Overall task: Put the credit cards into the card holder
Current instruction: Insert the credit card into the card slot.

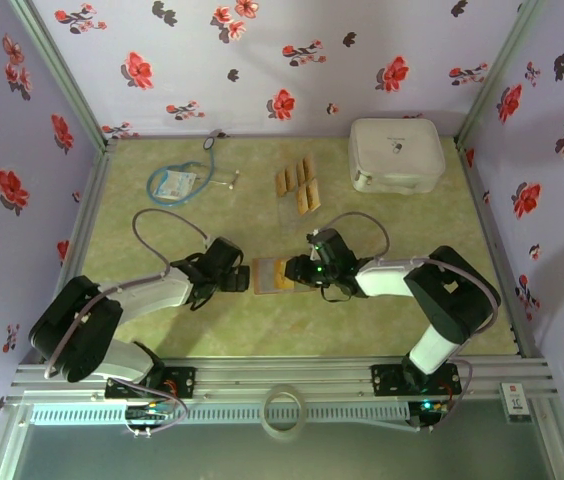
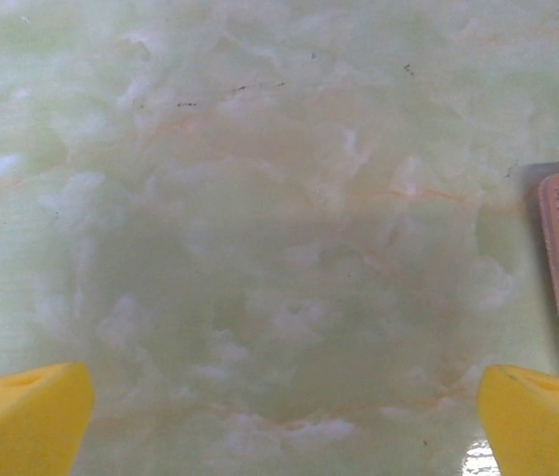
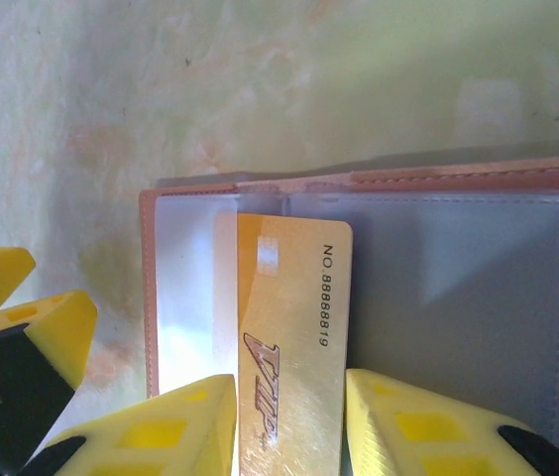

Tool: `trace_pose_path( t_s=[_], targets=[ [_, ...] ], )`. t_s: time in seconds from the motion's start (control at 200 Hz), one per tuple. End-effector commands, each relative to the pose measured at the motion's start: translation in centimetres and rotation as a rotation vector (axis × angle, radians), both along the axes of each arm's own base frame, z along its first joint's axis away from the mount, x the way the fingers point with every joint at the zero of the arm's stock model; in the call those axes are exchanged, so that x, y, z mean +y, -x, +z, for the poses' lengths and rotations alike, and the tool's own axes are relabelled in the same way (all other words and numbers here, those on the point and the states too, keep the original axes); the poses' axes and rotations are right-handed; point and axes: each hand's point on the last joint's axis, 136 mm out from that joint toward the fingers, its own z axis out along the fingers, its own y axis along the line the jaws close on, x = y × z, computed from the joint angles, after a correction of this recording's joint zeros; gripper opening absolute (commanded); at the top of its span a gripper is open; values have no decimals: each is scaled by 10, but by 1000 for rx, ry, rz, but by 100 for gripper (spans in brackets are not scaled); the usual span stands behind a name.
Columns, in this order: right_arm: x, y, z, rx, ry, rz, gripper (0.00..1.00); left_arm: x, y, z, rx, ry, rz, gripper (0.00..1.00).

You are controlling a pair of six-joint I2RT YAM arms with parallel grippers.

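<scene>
Green table [image 1: 412, 300] holds the open brown card holder [image 3: 458, 288], a gold credit card [image 3: 294, 317] lying on it. Right gripper [image 3: 291, 382] flanks the card, grip unclear; left gripper [image 2: 284, 377] stands wide.

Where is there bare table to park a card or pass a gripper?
Free: the near strip of table between the two arm bases, and the patch between the white case and the right arm. Crowded: the centre, where left gripper and right gripper flank the card holder, and the far side, with stethoscope and loose credit cards.

Left tool [image 2: 281, 424] wide, right tool [image 3: 292, 428] parted
</scene>
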Motion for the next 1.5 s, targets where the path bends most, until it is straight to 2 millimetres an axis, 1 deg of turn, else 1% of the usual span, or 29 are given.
trace_pose_path(
  t_s=[0.0,0.145,0.33,0.415,0.465,0.56,0.75,1.015,1.32,1.495],
  targets=[
    [1,2,3,-17,77,29,34,0,-3,4,-15,29,8,100],
    [4,2,12,-40,138,60,35,-1,-4,3,-12,36,4,100],
    [-12,-7,33,-87,268,56,34,-1,-6,4,-3,32,2,100],
    [-20,-11,39,-92,343,56,29,-1,-7,4,3,24,1,100],
    [-22,-14,41,-91,374,60,24,0,-8,4,6,19,2,100],
    [-21,-17,37,-69,413,81,12,1,-9,2,17,2,4,100],
    [-13,-20,25,-39,425,104,0,1,-14,2,25,-28,-1,100],
    [-7,-21,14,-20,419,112,0,-1,-19,-2,57,-73,-16,100],
    [1,-23,2,7,400,117,0,4,-19,-9,86,-129,-11,100],
    [8,-23,-2,17,385,124,0,4,-20,-11,96,-149,-18,100]
  ],
)
